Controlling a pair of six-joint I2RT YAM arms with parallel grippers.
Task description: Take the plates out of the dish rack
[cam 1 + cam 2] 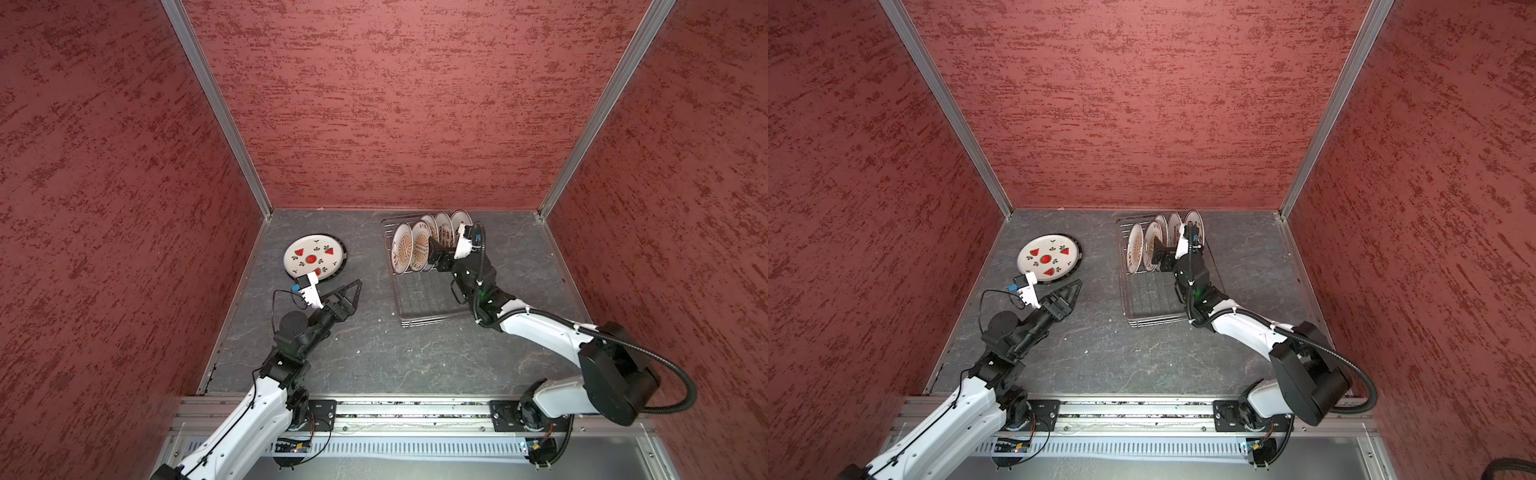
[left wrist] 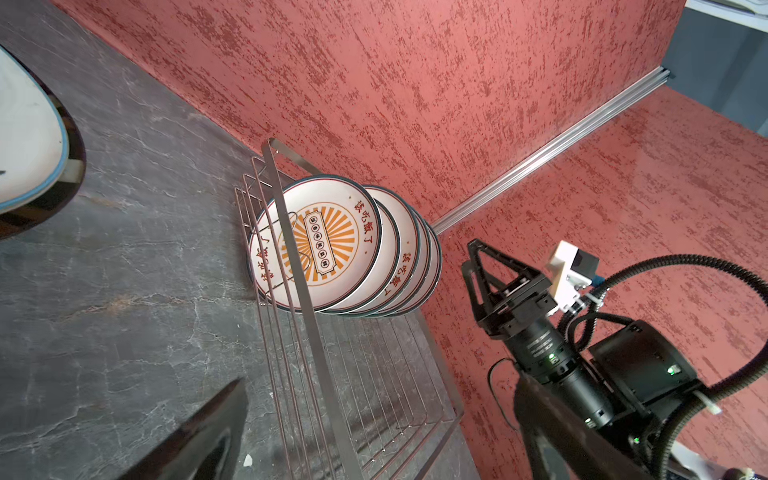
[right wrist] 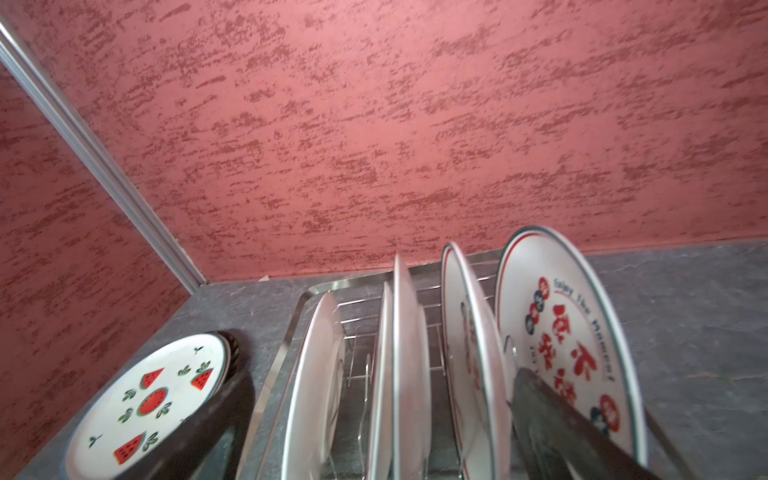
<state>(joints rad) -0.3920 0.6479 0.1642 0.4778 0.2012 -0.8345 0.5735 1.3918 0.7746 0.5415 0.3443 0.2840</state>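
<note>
Nearest you, your left claw [image 1: 352, 291] hangs released and empty over the grey, stone-veined counter [image 1: 374, 353], just short of the watermelon plate [image 1: 311, 255]. That plate lies flat on a larger dark-rimmed plate [image 1: 341, 266], so by my reading two are already unloaded. To the right, the near half of the dish rack [image 1: 419, 307], a shallow tray of thin shiny wire, stands bare. Beyond it your right claw [image 1: 433, 252] is over the rack with its jaws spread, gripping nothing. One finger [image 3: 552, 428] sits before the face of the red-character plate [image 3: 561, 332], and I cannot tell whether it touches. Five plates [image 1: 419, 249] are left, standing on edge in a close row at the rack's far end: glossy round ceramic with thin rims, two with orange sunbursts. Behind them rises the rough red wall [image 1: 395, 104].
</note>
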